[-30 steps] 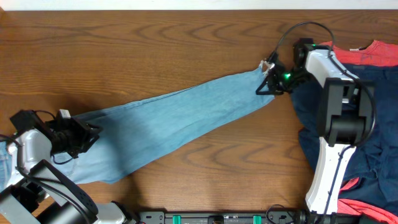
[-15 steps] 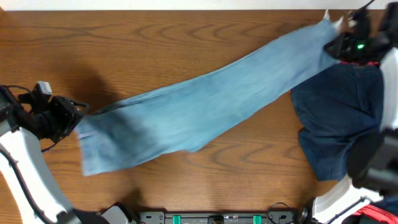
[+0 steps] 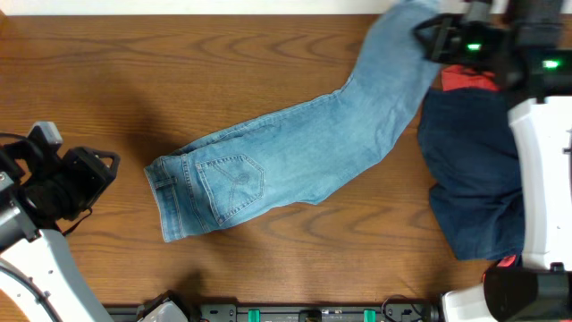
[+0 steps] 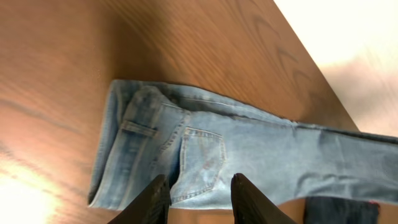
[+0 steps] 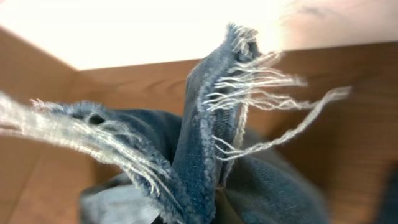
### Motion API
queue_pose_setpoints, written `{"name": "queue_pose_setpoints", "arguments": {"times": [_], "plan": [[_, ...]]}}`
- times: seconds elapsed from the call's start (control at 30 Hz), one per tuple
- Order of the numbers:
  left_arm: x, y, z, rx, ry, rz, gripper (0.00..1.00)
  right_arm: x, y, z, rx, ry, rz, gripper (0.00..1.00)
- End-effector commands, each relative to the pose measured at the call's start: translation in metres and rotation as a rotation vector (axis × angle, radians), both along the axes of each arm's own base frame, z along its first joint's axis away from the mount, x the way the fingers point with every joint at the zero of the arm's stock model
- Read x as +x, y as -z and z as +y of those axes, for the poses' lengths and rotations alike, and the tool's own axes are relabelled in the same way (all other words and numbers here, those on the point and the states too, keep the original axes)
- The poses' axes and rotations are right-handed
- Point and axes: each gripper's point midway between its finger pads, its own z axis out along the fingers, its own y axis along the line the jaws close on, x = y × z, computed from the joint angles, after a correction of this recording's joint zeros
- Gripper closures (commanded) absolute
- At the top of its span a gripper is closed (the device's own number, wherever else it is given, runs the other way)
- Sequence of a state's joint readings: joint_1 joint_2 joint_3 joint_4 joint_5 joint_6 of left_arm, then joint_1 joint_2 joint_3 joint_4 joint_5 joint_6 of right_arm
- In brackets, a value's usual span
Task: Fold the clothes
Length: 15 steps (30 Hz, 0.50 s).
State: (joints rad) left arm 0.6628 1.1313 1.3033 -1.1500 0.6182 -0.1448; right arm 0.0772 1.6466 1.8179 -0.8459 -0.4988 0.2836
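Overhead: light-blue denim jeans (image 3: 295,152) lie with only the waist end on the table, the leg end lifted high, not yet folded. The right gripper (image 3: 432,38), upper right of the frame, is clamped on their frayed hem. The left gripper (image 4: 198,200) stands partly open, empty.

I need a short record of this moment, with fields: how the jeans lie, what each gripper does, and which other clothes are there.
jeans: partly on the table, waistband to the left, back pocket facing up, leg running to the far right
hem: frayed, lifted off the table
right gripper: shut on the hem
left gripper: open, apart from the waistband, holding nothing
other clothes: navy garment at the right; red T-shirt showing at its edges
fold: not yet done
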Motion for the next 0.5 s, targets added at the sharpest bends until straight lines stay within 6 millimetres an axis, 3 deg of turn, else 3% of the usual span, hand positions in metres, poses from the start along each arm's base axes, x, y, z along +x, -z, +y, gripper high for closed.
{"name": "queue_pose_setpoints", "arguments": {"times": [0.0,0.1,0.2,0.33,0.47], "plan": [[-0.006,-0.004,0.012,0.041,-0.086,0.032,0.66,-0.021,-0.005,0.058,0.023,-0.067,0.033,0.99],[-0.005,-0.008,0.013,0.033,-0.103,0.024,0.66,-0.036,0.016,0.092,-0.082,-0.064,0.073,0.98],[-0.004,-0.014,0.013,0.043,-0.103,0.012,0.66,-0.053,0.041,0.102,-0.217,0.023,0.141,0.97],[-0.004,-0.022,0.014,0.054,-0.104,-0.004,0.66,-0.08,0.062,0.133,-0.276,-0.056,0.199,0.96],[-0.003,-0.022,0.014,0.054,-0.104,-0.004,0.66,-0.091,0.077,0.141,-0.356,-0.101,0.215,0.95]]}}
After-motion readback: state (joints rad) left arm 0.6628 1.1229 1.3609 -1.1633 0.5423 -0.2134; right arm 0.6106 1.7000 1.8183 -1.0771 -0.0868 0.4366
